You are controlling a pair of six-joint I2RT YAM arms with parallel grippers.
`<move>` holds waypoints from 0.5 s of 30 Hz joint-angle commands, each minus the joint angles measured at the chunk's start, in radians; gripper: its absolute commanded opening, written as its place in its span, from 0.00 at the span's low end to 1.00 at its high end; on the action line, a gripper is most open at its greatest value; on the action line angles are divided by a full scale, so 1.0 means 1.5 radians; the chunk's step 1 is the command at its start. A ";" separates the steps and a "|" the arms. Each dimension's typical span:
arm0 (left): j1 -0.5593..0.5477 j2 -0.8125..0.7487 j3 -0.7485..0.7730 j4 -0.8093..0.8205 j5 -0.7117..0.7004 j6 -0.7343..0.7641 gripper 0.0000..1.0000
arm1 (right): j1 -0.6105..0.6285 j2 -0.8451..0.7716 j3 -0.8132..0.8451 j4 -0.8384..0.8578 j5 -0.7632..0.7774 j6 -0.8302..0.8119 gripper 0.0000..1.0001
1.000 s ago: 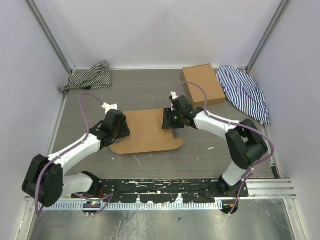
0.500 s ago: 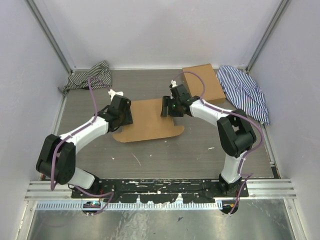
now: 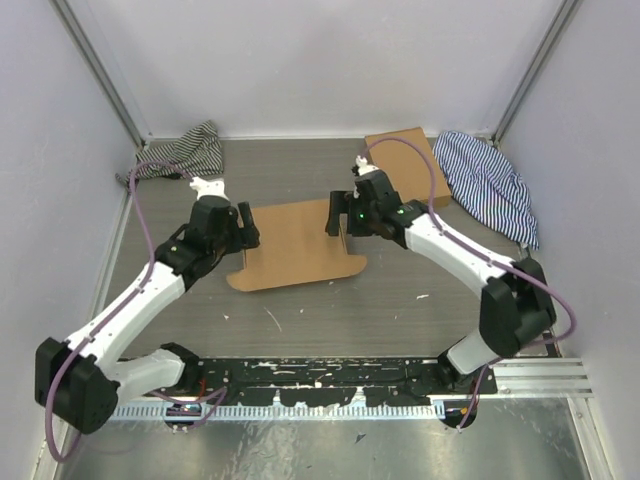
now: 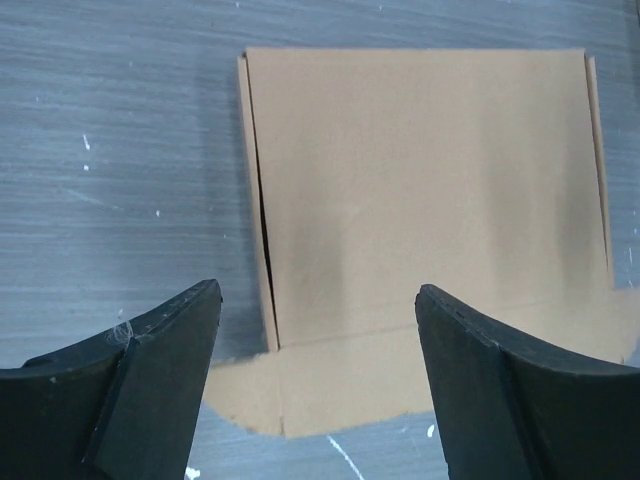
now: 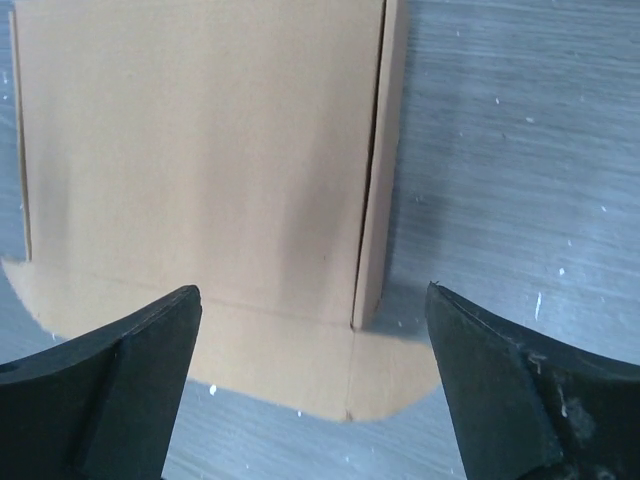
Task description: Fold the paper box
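The paper box [image 3: 295, 245] lies in the middle of the table, a brown cardboard panel with narrow side strips raised a little and a round-cornered flap flat on its near side. My left gripper [image 3: 243, 225] is open and empty above the box's left edge. My right gripper [image 3: 337, 215] is open and empty above its right edge. The left wrist view shows the box [image 4: 420, 180] beyond my open left gripper [image 4: 315, 292]. The right wrist view shows the box [image 5: 200, 150] beyond my open right gripper [image 5: 312, 290]. Neither gripper touches the cardboard.
A smaller, squarer brown box [image 3: 405, 170] sits at the back right, just behind the right arm. A blue striped cloth [image 3: 490, 185] lies by the right wall. A dark striped cloth [image 3: 185, 150] lies in the back left corner.
The box slid a little toward the back wall, then stayed put. The left gripper has risen and the right gripper has risen too.
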 commanded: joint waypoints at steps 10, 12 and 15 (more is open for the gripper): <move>-0.001 -0.133 -0.195 0.056 0.076 -0.040 0.85 | 0.002 -0.102 -0.147 0.042 -0.088 -0.030 0.99; -0.001 -0.131 -0.200 0.061 0.087 -0.039 0.84 | 0.003 -0.100 -0.152 0.041 -0.094 -0.036 0.99; -0.001 -0.120 -0.206 0.070 0.107 -0.040 0.83 | 0.008 -0.100 -0.158 0.039 -0.097 -0.043 0.98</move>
